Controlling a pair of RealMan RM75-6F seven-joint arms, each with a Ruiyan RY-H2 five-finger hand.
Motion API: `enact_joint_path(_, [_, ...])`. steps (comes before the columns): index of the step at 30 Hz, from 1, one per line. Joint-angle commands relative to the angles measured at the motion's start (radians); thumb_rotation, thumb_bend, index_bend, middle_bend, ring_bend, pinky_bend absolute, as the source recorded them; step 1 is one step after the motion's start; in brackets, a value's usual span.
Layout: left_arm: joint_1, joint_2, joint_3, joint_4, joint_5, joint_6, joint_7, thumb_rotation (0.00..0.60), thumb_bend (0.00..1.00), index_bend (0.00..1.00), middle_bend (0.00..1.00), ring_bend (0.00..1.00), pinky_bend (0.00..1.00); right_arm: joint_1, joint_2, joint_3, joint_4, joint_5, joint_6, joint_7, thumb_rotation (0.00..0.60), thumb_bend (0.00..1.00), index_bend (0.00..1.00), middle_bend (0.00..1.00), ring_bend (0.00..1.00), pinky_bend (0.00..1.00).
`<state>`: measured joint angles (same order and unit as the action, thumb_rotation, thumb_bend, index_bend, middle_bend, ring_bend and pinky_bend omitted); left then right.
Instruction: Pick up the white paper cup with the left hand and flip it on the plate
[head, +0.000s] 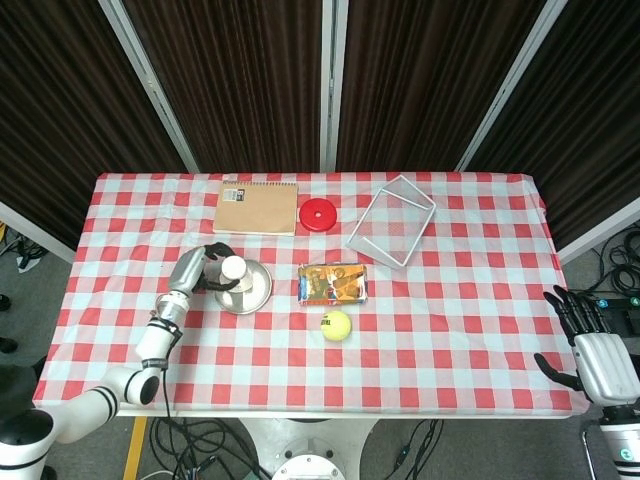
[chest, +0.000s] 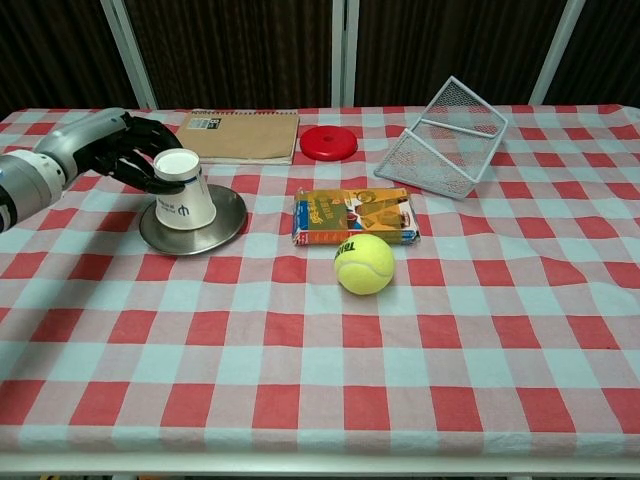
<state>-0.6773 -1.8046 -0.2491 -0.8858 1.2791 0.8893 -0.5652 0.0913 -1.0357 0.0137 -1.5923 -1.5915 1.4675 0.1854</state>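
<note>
Cup: one white paper cup (chest: 185, 193) upside down on the plate (chest: 226, 225), wide mouth down, small dark logo on its side, not readable
Plate: one round metal plate on the worktop (chest: 320, 340), left of centre; cup sits toward its left part
Left robot hand: left robot hand (chest: 128, 150) wrapped around the upper part of the cup, dark fingers (chest: 152, 184) against its side, holding it; also seen from above (head: 204, 268)
Right robot hand: right robot hand (head: 585, 350) off the worktop's right edge, fingers spread apart, holding nothing
Writing: tennis ball (chest: 364, 264) has dark print, partly readable, starts "TA"; snack packet (chest: 354, 215) orange and yellow with print too small to read; notebook (chest: 238, 135) has a small label at its top-left corner, unreadable
Counts: one cup, one plate, one tennis ball, one snack packet, one brown spiral notebook, one red round lid (chest: 329, 142), one white wire basket (chest: 445, 137) tipped on its side
Layout: packet just right of the plate, ball just in front of the packet; notebook, lid and basket in a row at the far side
Cloth: red and white check
</note>
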Motion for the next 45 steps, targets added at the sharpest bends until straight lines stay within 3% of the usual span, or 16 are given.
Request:
enact_joint_path(1, [0.002, -0.011, 0.005, 0.008, 0.012, 0.020, 0.002, 0.600, 0.27, 0.49, 0.47, 0.32, 0.32, 0.001, 0.001, -0.002, -0.003, 0.000, -0.005, -0.001, 0.600, 0.17, 0.00, 0.01, 0.00, 0.00])
enact_joint_path(10, [0.005, 0.048, 0.069, -0.109, 0.093, 0.028, -0.018, 0.600, 0.27, 0.49, 0.47, 0.32, 0.30, 0.002, 0.011, -0.006, -0.015, -0.001, -0.011, -0.008, 0.600, 0.17, 0.00, 0.01, 0.00, 0.00])
enact_joint_path(20, [-0.006, 0.008, 0.006, 0.004, 0.001, -0.001, -0.007, 0.600, 0.27, 0.49, 0.47, 0.32, 0.29, 0.003, 0.017, -0.006, -0.024, -0.001, -0.011, -0.017, 0.600, 0.17, 0.00, 0.01, 0.00, 0.00])
enact_joint_path(31, [0.008, 0.054, 0.071, -0.110, 0.095, 0.037, -0.031, 0.600, 0.27, 0.49, 0.47, 0.32, 0.28, 0.005, 0.017, -0.009, -0.025, -0.003, -0.016, -0.018, 0.600, 0.17, 0.00, 0.01, 0.00, 0.00])
enact_joint_path(40, [-0.009, 0.007, 0.001, 0.029, -0.005, -0.002, -0.011, 0.600, 0.27, 0.49, 0.47, 0.32, 0.28, 0.002, 0.016, -0.007, -0.028, 0.001, -0.011, -0.030, 0.600, 0.17, 0.00, 0.01, 0.00, 0.00])
enact_joint_path(45, [0.003, 0.034, 0.025, -0.017, 0.027, -0.001, -0.057, 0.600, 0.27, 0.49, 0.47, 0.32, 0.28, 0.004, 0.014, -0.008, -0.028, -0.002, -0.014, -0.027, 0.600, 0.17, 0.00, 0.01, 0.00, 0.00])
